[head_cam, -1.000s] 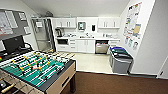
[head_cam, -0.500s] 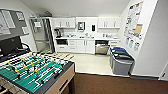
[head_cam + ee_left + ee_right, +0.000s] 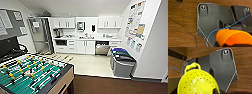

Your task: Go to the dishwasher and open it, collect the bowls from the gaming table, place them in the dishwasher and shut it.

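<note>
Driving toward dishwasher (image 3: 102, 48); steer between football table (image 3: 30, 75) and bins (image 3: 123, 62); keep orange bowl (image 3: 233, 37), yellow colander (image 3: 198, 83) level; jaws' state: cannot tell.

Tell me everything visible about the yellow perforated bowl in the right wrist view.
The yellow perforated bowl looks like glossy plastic, colander-like, with small round holes scattered across its inner surface and bright highlights inside. A looped handle of the same yellow rises from its rim. It is tilted so its inside faces the camera, sitting close in front of the robot's dark plate, with brown wood-grain flooring behind. A dark part overlaps its rim at one edge; whether the jaws clamp it cannot be told.
</note>
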Robot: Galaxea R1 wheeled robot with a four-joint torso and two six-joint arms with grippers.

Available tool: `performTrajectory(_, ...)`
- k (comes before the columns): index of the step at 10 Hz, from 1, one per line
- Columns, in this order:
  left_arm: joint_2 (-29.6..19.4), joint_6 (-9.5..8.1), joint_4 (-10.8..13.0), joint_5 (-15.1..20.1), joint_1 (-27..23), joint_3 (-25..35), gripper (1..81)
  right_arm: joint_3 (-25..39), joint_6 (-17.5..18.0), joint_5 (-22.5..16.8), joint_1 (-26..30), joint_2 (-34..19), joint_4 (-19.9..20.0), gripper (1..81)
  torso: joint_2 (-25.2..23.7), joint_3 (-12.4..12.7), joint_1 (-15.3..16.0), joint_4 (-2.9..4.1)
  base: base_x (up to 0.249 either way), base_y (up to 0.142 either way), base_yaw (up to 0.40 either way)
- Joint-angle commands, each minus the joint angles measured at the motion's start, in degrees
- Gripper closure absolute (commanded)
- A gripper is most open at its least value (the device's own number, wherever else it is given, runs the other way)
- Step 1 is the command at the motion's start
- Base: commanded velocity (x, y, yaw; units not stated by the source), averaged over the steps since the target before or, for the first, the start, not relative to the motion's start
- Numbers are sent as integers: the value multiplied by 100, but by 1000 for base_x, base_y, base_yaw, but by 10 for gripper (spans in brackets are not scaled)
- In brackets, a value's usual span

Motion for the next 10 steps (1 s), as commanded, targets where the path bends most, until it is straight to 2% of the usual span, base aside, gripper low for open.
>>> performTrajectory(1,-55,47,51,291,-209,-21,811,32,-15,-280,220,-65,-73,811,0,0,3,0,168,0,0)
performTrajectory(8,-47,47,68,309,-216,-21,811,6,-15,-280,237,-65,-73,811,-2,0,3,0,170,0,0)
performTrajectory(10,-38,55,68,309,-208,-21,811,6,-15,-280,237,-56,-73,811,-2,0,3,0,172,-67,0)
